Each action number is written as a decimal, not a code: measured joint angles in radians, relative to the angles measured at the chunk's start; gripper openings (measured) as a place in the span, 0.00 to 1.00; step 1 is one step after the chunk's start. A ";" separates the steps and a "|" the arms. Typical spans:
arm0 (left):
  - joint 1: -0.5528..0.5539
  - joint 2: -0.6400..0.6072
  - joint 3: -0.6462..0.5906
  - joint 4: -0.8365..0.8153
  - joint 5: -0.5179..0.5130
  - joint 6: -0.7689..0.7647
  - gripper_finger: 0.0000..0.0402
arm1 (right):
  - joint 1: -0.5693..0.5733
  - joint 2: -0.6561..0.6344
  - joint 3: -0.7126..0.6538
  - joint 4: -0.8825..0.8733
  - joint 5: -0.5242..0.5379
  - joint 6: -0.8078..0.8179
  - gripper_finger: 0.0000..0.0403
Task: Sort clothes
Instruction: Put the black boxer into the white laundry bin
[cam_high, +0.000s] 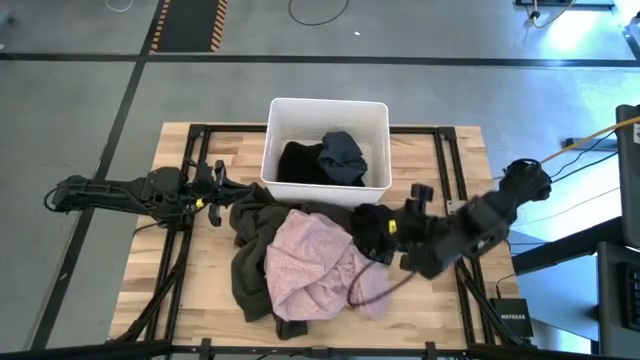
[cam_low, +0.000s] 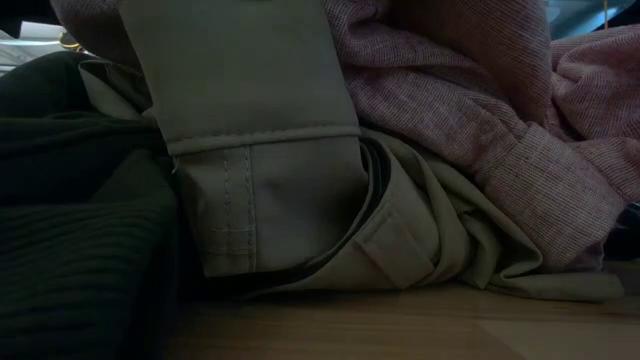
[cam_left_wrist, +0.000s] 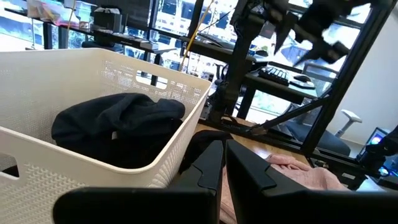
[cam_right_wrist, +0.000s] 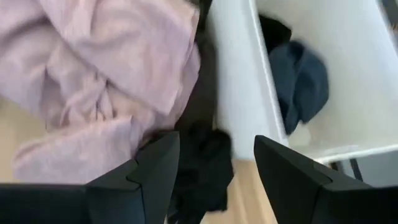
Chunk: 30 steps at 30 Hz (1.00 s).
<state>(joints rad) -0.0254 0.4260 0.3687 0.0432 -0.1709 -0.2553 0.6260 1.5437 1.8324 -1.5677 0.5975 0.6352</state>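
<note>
A white bin (cam_high: 327, 108) at the table's far middle holds a black garment (cam_high: 298, 163) and a dark blue-grey one (cam_high: 343, 155). In front of it lies a pile: a large olive-grey garment (cam_high: 250, 250) with a pale pink shirt (cam_high: 310, 262) on top, and a black garment (cam_high: 372, 228) at the pile's right edge, next to the bin. My right gripper (cam_high: 385, 235) is open. In the right wrist view its fingers (cam_right_wrist: 216, 140) stand on either side of that black garment (cam_right_wrist: 202, 168). My left gripper (cam_high: 218, 192) is shut and empty (cam_left_wrist: 224, 144), left of the pile beside the bin. My right gripper comes at the black garment (cam_right_wrist: 202, 168) from the table's right, slanting down, with its open fingers on either side. I cannot tell whether they touch it. The garment lies on the table against the pile.
The bin's near wall (cam_right_wrist: 236, 93) stands just beyond the black garment. In the low view the olive-grey garment (cam_low: 260, 130) and pink shirt (cam_low: 480, 110) fill the frame. Dark frame rails run along the table's left and right sides (cam_high: 450, 160). Bare wood shows near the front right (cam_high: 440, 310).
</note>
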 joint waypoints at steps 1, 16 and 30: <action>0.000 0.000 0.000 0.001 0.000 -0.001 0.04 | 0.013 -0.011 -0.041 -0.001 -0.010 0.043 0.56; 0.000 0.000 0.000 0.076 0.001 0.002 0.04 | -0.031 -0.260 -0.815 0.485 -0.106 0.233 0.56; 0.000 0.000 0.000 0.071 0.002 0.001 0.04 | -0.248 -0.254 -1.063 0.864 -0.197 0.026 0.56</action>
<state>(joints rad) -0.0254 0.4263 0.3683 0.1143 -0.1692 -0.2539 0.3784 1.2892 0.7698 -0.7037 0.4007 0.6612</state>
